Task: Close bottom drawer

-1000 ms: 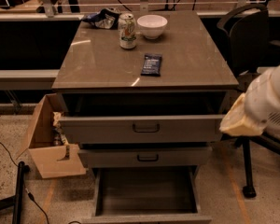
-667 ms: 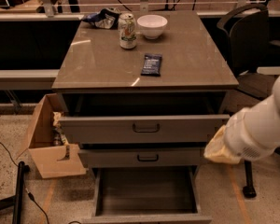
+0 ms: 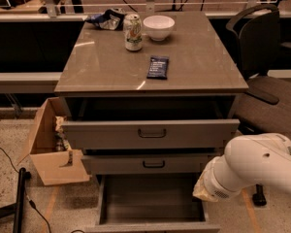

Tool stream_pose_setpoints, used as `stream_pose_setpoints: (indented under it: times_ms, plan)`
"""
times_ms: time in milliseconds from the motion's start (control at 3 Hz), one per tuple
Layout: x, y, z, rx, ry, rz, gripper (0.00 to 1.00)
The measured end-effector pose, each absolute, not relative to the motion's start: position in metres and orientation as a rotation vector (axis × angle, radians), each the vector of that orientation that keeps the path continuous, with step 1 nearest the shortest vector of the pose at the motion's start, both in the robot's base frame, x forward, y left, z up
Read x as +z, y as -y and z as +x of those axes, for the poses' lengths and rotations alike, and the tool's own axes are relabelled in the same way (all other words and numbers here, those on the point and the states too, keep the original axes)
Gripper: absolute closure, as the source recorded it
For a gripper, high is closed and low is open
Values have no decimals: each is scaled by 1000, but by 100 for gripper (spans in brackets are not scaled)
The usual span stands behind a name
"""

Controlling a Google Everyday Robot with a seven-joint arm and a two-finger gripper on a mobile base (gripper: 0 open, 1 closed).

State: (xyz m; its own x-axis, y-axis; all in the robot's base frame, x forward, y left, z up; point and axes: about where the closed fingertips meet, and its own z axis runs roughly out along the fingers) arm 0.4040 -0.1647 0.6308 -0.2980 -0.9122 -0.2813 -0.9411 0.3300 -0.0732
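While the bottom drawer (image 3: pixel 150 200) stands pulled far out at bottom centre, white arm (image 3: pixel 262 166) at lower right, pincer (image 3: pixel 200 191) at its tip just beside the drawer's right wall, whether spread or pressed together cannot be told, can (image 3: pixel 133 32) and bowl (image 3: pixel 158 27) on the table (image 3: pixel 111 67) above.

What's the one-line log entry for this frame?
bottom drawer: pulled out | gripper: low, beside its right side | status: not yet closed

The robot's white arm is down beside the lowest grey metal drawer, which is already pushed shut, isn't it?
Not shut. The camera view shows the lowest grey metal drawer pulled far out, with its inside exposed. The rest holds: the robot's gripper is indeed down low beside that drawer's side wall.
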Motion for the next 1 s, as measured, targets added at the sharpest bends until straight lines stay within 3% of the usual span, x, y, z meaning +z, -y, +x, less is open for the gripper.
stream_pose_setpoints:
  times_ms: [333, 1000]
  plan:
    - [625, 168, 403, 142, -2351, -1628, 100]
    - [494, 198, 360, 134, -2443, -1531, 100]
